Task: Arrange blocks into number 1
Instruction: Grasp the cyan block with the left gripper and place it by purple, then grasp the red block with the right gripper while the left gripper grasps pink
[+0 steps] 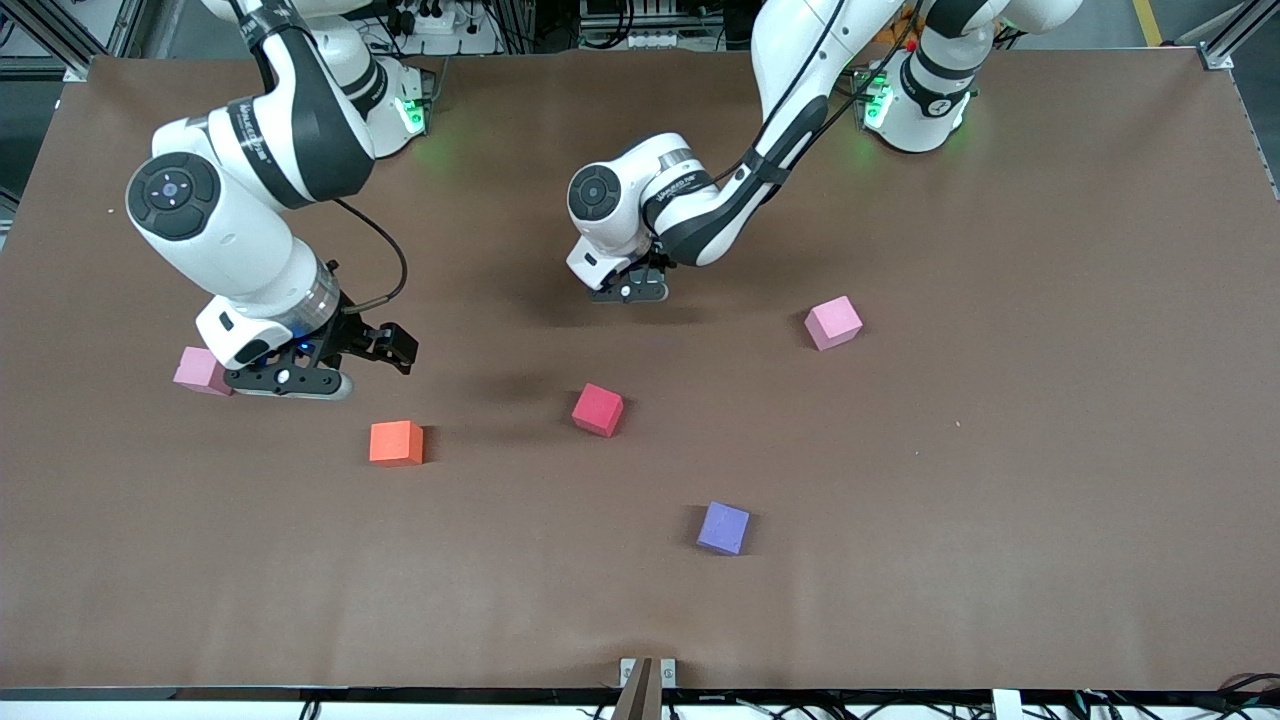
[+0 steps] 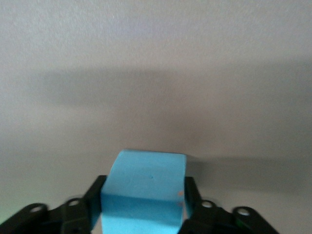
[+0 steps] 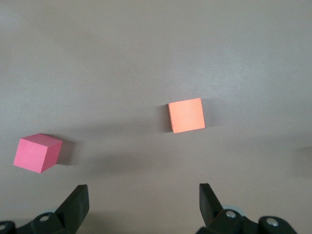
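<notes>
Purple block [image 1: 723,528] nearest camera; left gripper [image 2: 142,204] clamps light blue block [image 2: 144,192].

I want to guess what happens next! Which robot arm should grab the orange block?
Probably the right. The right gripper is open above the table close to the orange block, while the left gripper already holds the light blue block.

table cover [image 1: 1000,500]: matt brown, smooth, paper-like | blocks, e.g. light blue block [image 2: 144,192] and orange block [image 1: 396,443]: matt foam, plain-coloured | arm shells [image 1: 230,240]: glossy white plastic | right gripper [image 3: 141,207] fingers: matt black plastic
</notes>
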Action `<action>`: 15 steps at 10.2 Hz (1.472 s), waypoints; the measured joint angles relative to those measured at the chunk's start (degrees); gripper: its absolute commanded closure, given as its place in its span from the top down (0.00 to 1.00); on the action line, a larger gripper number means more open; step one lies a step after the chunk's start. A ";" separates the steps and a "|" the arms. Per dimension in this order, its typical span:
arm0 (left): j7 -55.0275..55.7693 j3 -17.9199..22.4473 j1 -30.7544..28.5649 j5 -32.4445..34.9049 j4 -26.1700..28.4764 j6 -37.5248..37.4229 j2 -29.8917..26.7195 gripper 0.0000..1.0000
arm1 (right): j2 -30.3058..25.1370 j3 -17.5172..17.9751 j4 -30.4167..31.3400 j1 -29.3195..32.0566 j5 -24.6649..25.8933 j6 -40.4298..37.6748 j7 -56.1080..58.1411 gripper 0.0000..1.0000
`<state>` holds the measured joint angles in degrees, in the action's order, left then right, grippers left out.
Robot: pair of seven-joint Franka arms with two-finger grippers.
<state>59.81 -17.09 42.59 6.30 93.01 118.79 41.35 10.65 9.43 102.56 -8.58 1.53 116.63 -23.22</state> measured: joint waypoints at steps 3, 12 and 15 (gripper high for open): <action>0.75 0.52 -1.04 0.01 -0.74 0.10 -0.55 1.00 | 0.42 0.02 -0.40 -0.03 0.00 0.08 0.00 1.00; -6.21 1.53 -28.78 1.71 0.84 -9.78 -6.34 1.00 | 8.05 0.29 -6.93 -6.59 0.07 0.78 -13.11 1.00; -7.15 0.88 -31.50 1.70 8.59 -9.67 -8.23 1.00 | 15.99 0.32 -10.73 -10.65 1.31 6.90 -22.88 1.00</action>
<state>52.66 -16.20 11.09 8.00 101.60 109.12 33.12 26.64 9.75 91.82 -19.23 2.84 123.53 -46.11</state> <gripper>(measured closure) 0.000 0.000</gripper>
